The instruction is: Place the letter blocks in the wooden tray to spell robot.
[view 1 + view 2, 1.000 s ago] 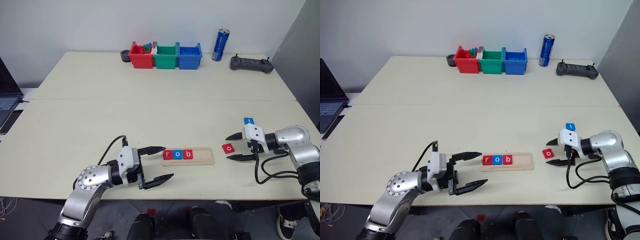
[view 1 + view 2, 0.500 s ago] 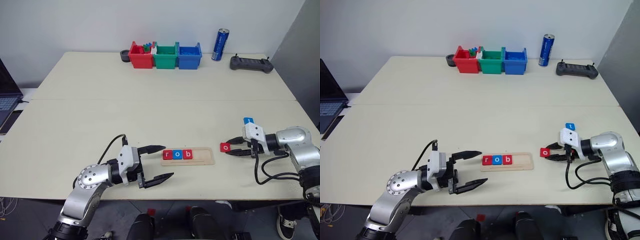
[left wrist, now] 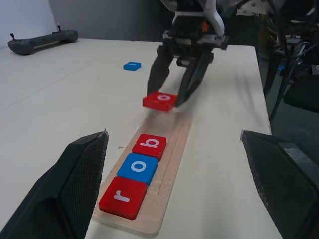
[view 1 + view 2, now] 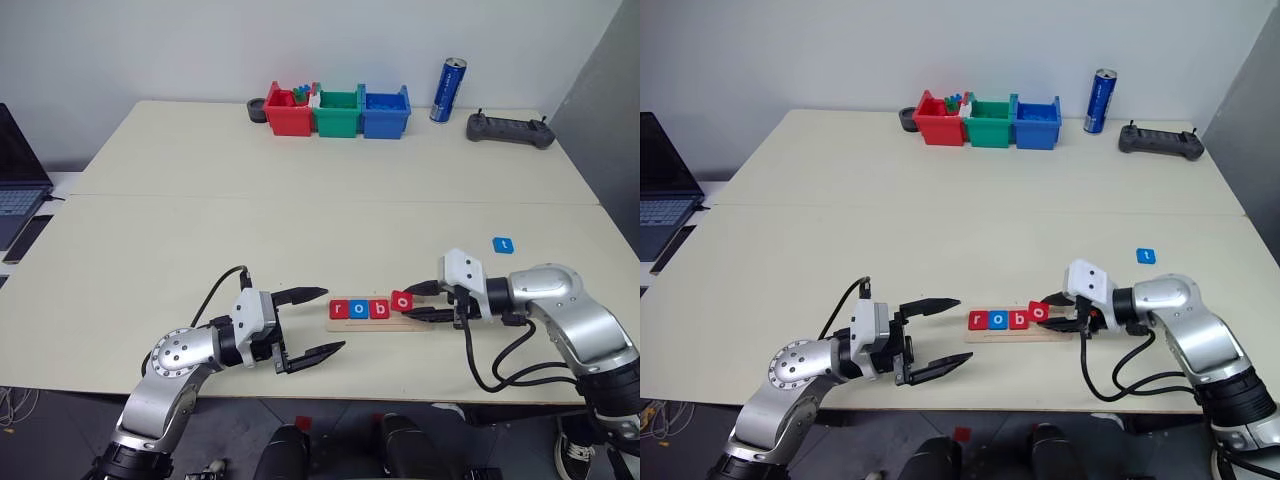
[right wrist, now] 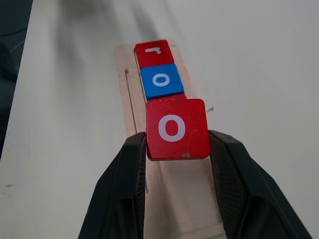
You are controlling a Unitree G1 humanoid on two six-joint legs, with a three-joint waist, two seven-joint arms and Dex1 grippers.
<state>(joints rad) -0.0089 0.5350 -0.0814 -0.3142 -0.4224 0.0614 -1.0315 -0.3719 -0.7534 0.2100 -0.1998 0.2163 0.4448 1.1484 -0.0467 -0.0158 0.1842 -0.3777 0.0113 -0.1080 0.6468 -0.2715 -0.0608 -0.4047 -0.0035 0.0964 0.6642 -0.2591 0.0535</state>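
The wooden tray (image 4: 412, 324) lies near the front edge and holds three letter blocks in a row: a red r (image 4: 340, 309), a blue o (image 4: 360, 309) and a red b (image 4: 379, 309). My right gripper (image 4: 407, 303) is shut on a red o block (image 5: 176, 128), which hangs tilted just above the tray's free right part, next to the b. A blue t block (image 4: 503, 244) lies flat on the table, further back on the right. My left gripper (image 4: 335, 320) stands open and empty just left of the tray.
Red (image 4: 285, 111), green (image 4: 336, 110) and blue (image 4: 385, 110) bins stand in a row at the back. Right of them are a blue can (image 4: 444, 90) and a black controller (image 4: 509, 128). A laptop (image 4: 18, 185) sits off the table's left side.
My right gripper shut on the red o block, lifted it off the table and carried it left to just above the tray beside the b. The left gripper kept still.
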